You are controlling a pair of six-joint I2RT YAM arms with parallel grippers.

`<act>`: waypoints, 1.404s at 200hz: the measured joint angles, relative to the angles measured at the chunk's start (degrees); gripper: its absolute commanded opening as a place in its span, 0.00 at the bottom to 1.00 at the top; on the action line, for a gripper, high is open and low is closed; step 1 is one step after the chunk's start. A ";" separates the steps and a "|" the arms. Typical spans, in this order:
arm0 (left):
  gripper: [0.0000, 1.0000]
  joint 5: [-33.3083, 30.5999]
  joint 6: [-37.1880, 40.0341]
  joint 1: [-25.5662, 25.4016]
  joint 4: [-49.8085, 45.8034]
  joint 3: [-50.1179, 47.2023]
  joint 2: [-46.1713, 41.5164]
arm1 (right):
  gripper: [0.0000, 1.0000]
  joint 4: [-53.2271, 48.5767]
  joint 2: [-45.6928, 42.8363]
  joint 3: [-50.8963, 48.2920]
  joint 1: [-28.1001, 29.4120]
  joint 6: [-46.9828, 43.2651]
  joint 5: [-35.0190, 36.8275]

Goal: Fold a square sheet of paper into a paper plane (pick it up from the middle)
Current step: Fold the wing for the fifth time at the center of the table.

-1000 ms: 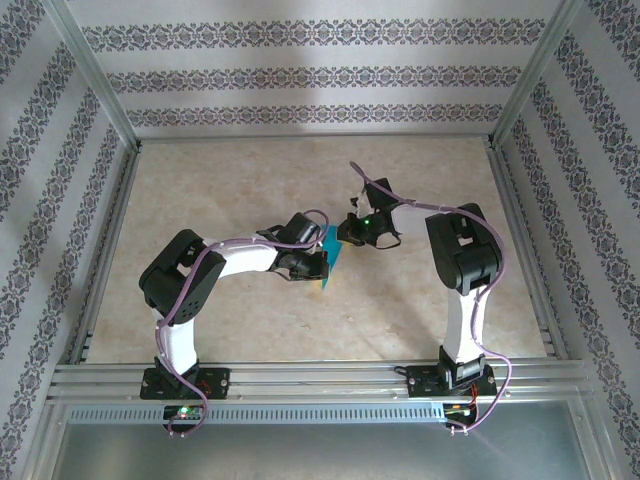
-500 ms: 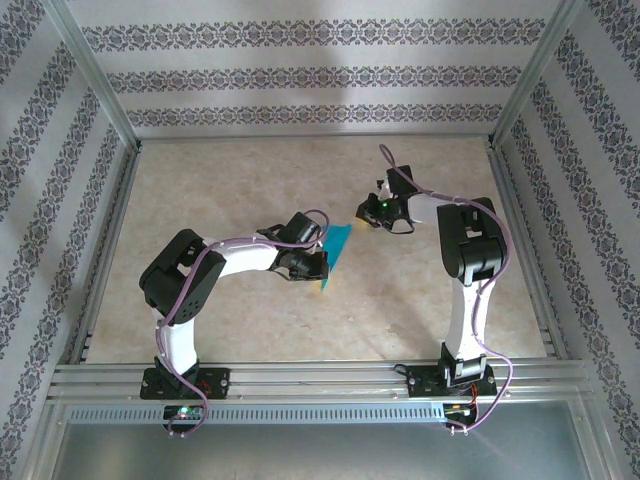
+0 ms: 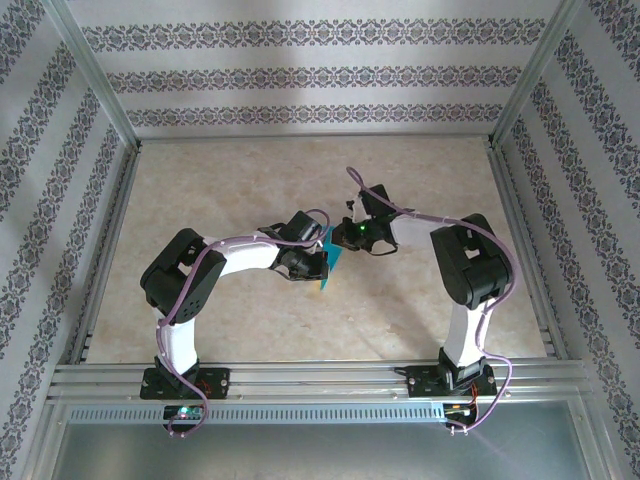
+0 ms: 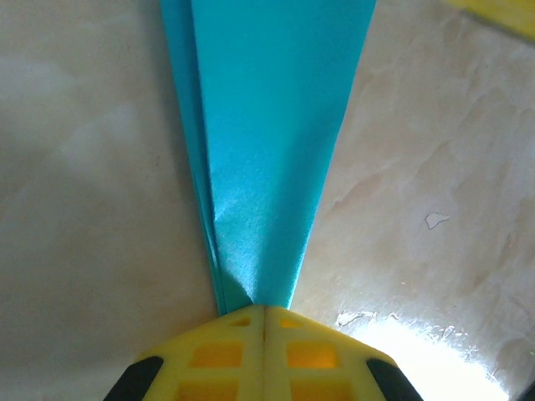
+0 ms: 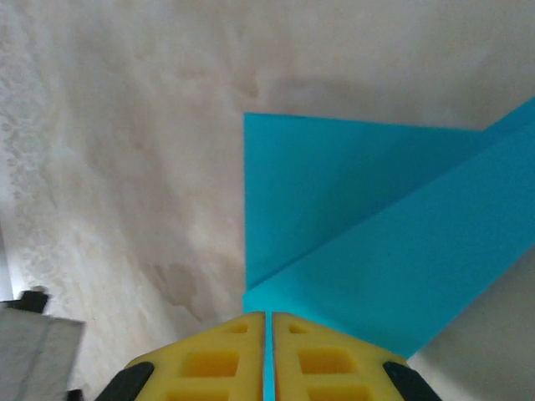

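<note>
Inward, arms [image 3: 240, 258] [image 3: 425, 222] bent; only left jaws pinching teal paper [image 3: 329, 265], perhaps aloft.

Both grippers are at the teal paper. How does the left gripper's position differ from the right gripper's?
The left gripper pinches the teal paper at its narrow tip, where folded layers converge; the right gripper is over a wider part, beside an overlapping flap. From above, the left gripper reaches in from the left, the right gripper from the right. Only the left is shut on it, yellow fingers together.
</note>
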 measured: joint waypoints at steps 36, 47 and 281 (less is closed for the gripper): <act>0.00 0.11 0.11 0.00 -1.09 0.35 -0.07 | 0.11 0.26 2.75 0.00 -0.15 0.22 -0.55; 0.00 0.33 0.09 0.04 -1.05 0.35 -0.26 | 0.11 0.28 2.78 0.00 -0.15 0.20 -0.57; 0.00 -1.33 -4.11 -1.16 5.46 -3.28 -1.44 | 0.11 0.22 3.37 0.13 -0.11 1.51 -1.57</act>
